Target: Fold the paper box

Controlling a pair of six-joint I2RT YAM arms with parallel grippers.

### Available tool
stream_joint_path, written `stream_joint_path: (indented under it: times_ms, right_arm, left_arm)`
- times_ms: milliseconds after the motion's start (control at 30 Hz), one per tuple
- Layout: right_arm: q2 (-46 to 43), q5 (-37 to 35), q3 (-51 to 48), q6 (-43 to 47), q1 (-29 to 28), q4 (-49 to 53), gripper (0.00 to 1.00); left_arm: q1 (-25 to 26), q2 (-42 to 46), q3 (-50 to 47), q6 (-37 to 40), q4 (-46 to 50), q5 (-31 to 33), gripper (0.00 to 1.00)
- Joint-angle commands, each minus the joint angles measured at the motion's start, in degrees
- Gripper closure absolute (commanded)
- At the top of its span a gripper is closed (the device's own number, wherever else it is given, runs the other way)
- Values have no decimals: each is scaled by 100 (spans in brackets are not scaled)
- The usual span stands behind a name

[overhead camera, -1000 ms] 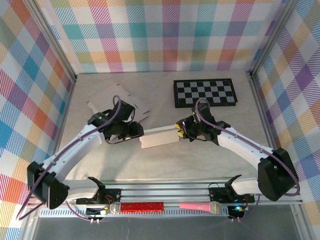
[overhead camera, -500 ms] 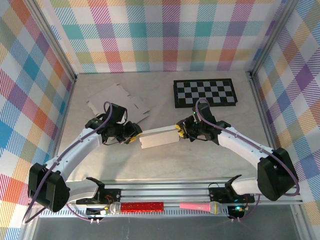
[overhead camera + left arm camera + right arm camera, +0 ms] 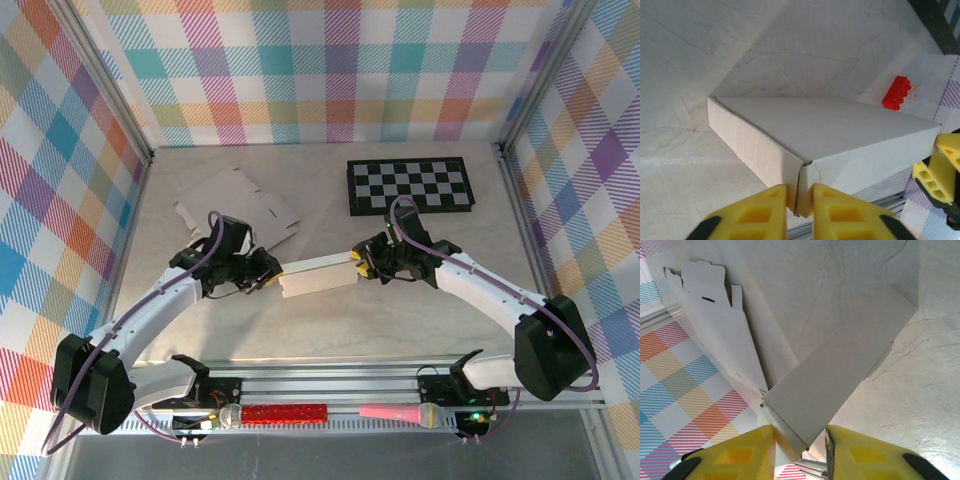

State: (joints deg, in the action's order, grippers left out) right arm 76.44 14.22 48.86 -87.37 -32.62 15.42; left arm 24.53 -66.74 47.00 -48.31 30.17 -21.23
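Observation:
The paper box (image 3: 318, 274) is a long white carton lying across the middle of the table. My left gripper (image 3: 268, 272) is at its left end. In the left wrist view the yellow fingers (image 3: 765, 212) are shut on the near corner seam of the box (image 3: 830, 135), with my left gripper (image 3: 800, 202) pinching the cardboard edge. My right gripper (image 3: 360, 262) is at the box's right end. In the right wrist view the box (image 3: 840, 365) runs away from my right gripper (image 3: 800, 445), whose fingers stand open around its near corner.
Flat unfolded cardboard blanks (image 3: 235, 205) lie at the back left, also seen as blanks (image 3: 720, 325) in the right wrist view. A checkerboard (image 3: 408, 186) lies at the back right. A red brick (image 3: 897, 92) sits beyond the box. A red bar (image 3: 285, 412) and pink microphone (image 3: 400, 412) rest on the front rail.
My left gripper has narrowed and closed on the box's left corner, its arm shifting slightly down and left. The box and my right gripper have barely moved.

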Motion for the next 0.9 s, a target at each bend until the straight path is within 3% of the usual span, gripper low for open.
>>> stream_joint_path:
  times_ms: [0, 167, 467, 867]
  right_arm:
    - [171, -208, 56, 312, 12, 1181, 65]
    - [45, -289, 673, 756, 15, 1527, 62]
    - [-17, -211, 389, 441, 27, 1194, 63]
    - [-218, -542, 882, 565, 55, 1303, 62]
  left_arm:
    - [-79, -136, -498, 93, 511, 398, 90]
    - [-81, -41, -489, 96, 478, 406, 93]
    - [-82, -59, -447, 92, 428, 335, 94]
    - [-80, -66, -367, 171, 499, 340, 94]
